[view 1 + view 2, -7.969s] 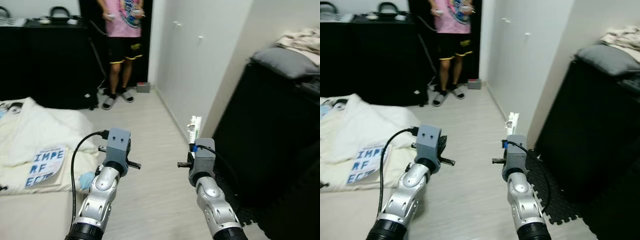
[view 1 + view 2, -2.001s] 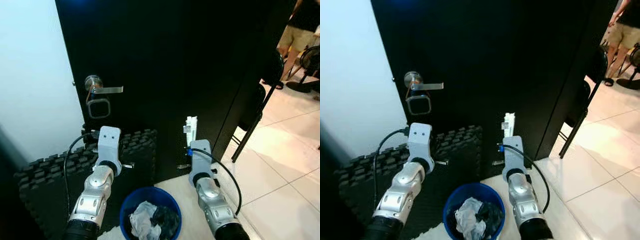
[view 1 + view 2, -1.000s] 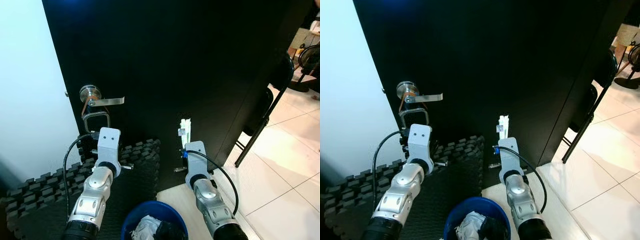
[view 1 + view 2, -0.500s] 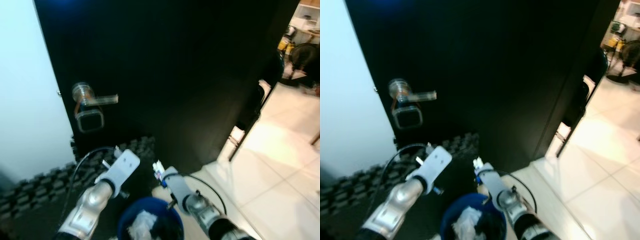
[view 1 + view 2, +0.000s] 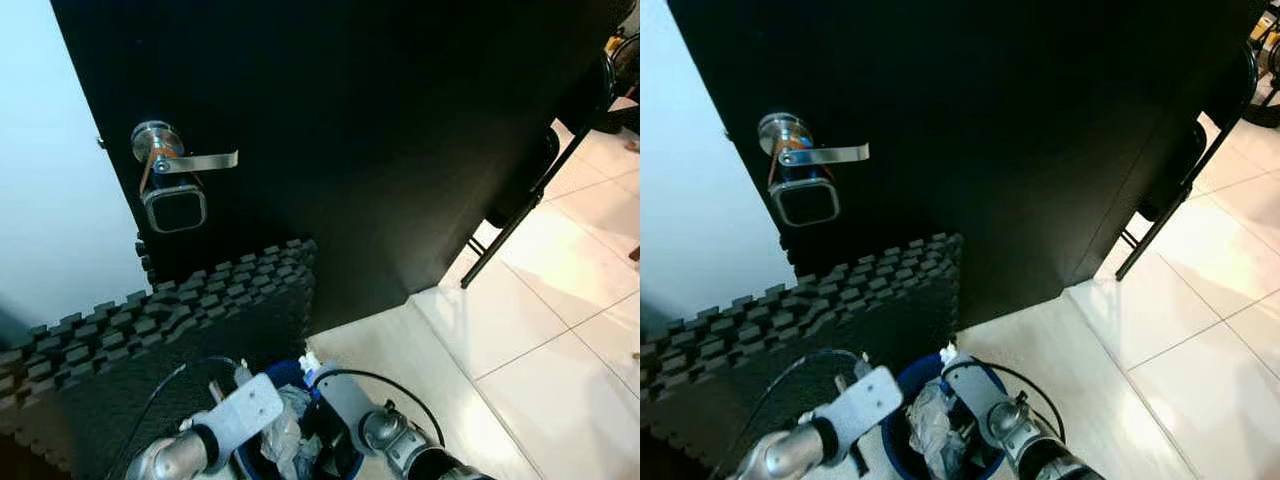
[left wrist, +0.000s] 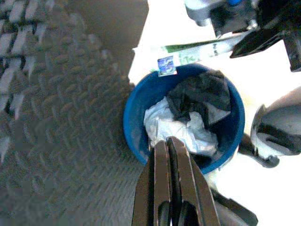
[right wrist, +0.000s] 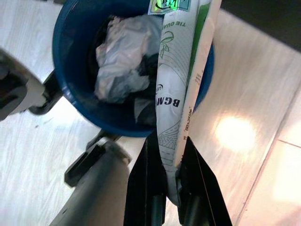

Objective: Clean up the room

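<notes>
Both arms reach down over the blue bin point(image 6: 141, 141). Right gripper point(image 7: 171, 188): jaws pinching a white-and-green tube package point(image 7: 181, 80), which sticks out from the jaws across the bin's rim, above crumpled white and dark trash point(image 7: 120, 61) inside. Left gripper point(image 6: 170, 188): jaws pressed together, empty, hovering at the bin's near rim. Beyond: black foam mat point(image 5: 150, 330), black door point(image 5: 380, 120) with lever handle point(image 5: 185, 160).
</notes>
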You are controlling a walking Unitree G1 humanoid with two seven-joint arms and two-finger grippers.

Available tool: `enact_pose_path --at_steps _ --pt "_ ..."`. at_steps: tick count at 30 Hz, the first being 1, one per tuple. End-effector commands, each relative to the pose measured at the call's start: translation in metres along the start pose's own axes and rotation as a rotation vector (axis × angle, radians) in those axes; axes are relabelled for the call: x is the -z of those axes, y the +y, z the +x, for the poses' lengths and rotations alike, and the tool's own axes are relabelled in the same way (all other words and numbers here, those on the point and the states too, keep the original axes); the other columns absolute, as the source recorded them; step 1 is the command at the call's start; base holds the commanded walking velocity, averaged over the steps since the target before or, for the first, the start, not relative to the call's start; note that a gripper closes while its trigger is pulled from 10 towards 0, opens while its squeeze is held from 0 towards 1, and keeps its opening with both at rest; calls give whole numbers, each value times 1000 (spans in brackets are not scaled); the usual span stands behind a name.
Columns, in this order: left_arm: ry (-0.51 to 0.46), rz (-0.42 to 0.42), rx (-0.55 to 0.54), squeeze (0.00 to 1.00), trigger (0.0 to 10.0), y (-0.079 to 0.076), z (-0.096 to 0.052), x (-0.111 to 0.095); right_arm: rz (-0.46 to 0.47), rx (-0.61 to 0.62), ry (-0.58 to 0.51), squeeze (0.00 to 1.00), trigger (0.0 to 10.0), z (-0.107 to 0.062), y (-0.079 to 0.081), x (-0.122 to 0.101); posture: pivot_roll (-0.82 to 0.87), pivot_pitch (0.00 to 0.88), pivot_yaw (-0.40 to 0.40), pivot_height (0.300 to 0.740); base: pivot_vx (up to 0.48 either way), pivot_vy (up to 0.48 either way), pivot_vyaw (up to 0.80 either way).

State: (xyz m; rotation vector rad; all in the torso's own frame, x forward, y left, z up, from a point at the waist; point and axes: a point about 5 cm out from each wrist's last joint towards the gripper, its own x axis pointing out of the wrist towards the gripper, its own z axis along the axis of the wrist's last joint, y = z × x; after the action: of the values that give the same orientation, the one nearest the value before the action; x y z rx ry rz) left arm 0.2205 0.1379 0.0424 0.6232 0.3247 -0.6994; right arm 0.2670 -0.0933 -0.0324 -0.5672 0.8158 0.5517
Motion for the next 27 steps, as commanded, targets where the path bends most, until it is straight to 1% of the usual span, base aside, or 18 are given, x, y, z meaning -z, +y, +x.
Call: enact_pose_path --at_steps 1,5,7,8,11,12,13,14,15,16,21,22,23,24,25,26,27 --pt "17 8 35 0 10000 -3 -2 2 -4 -19 16 0 10000 1 7 6 61 224 -110 740 0 0 0" --pt "16 16 42 0 10000 -2 -2 0 -5 -16 16 0 10000 1 8 5 61 223 -109 740 0 0 0" --pt "3 13 32 0 10000 1 -3 -3 6 -4 10 0 10000 1 7 4 59 219 -107 740 0 0 0" --pt "2 13 32 0 10000 1 -3 -4 21 -8 7 137 10000 1 7 3 60 219 -108 740 0 0 0" --pt "2 14 34 0 10000 1 -3 -4 31 -13 4 137 10000 1 7 2 60 219 -108 740 0 0 0" --pt "2 14 35 0 10000 0 -2 -4 28 -5 1 1000 10000 1 6 2 61 212 -108 740 0 0 0" --pt "3 15 36 0 10000 0 -2 -5 12 19 -1 1000 10000 1 4 1 59 207 -109 740 0 0 0" --pt "3 15 35 0 10000 0 -1 -5 -4 48 -7 565 10000 1 2 0 59 201 -110 740 0 0 0" --pt "2 16 35 0 10000 0 0 -5 -15 68 -11 565 10000 1 0 -1 59 201 -110 740 0 0 0" --pt "1 18 33 0 10000 0 2 -7 -13 86 -17 0 10000 1 -2 -2 57 196 -111 740 0 0 0" --pt "-3 20 28 0 10000 1 5 -8 -7 110 -25 0 10000 0 -6 -2 55 184 -111 740 0 0 0" --pt "-6 20 23 0 10000 1 7 -10 4 124 -27 0 10000 0 -9 -1 52 169 -110 740 0 0 0" --pt "-13 24 11 0 10000 4 10 -12 42 146 -39 0 10000 -1 -13 -1 51 152 -109 740 0 0 0" --pt "-18 22 -9 0 10000 7 14 -14 102 164 -56 0 10000 -2 -17 -1 51 135 -109 740 0 0 0" --pt "-21 21 -22 0 10000 9 16 -16 144 175 -67 0 10000 -3 -20 -2 51 135 -109 740 0 0 0" --pt "-28 11 -48 0 10000 13 19 -19 222 186 -93 0 10000 -4 -25 -5 53 110 -109 740 0 0 0" --pt "-28 11 -48 0 10000 13 19 -19 222 186 -93 0 10000 -4 -25 -5 53 110 -109 740 0 0 0"
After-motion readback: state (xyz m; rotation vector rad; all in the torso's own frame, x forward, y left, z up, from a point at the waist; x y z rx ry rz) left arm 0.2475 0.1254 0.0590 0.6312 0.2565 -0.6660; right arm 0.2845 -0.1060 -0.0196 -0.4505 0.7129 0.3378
